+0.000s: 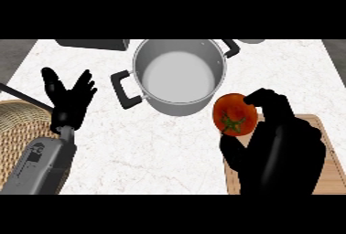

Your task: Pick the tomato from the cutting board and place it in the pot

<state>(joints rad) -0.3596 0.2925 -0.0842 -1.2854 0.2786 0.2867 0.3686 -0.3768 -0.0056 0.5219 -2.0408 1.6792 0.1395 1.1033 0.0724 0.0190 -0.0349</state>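
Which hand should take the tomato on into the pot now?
The right hand. Its fingers are already curled round the tomato, held just beside the pot. The left hand rests open at the view's left, holding nothing.

Counted on the counter: one tomato (235,115), one pot (179,75), one cutting board (323,151), one wicker basket (19,132).

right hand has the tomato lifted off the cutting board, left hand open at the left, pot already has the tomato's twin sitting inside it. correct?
Not quite: the head view shows the pot with nothing inside it. The rest stands: the right hand is curled round the tomato, lifted off the cutting board, and the left hand is open at the left.
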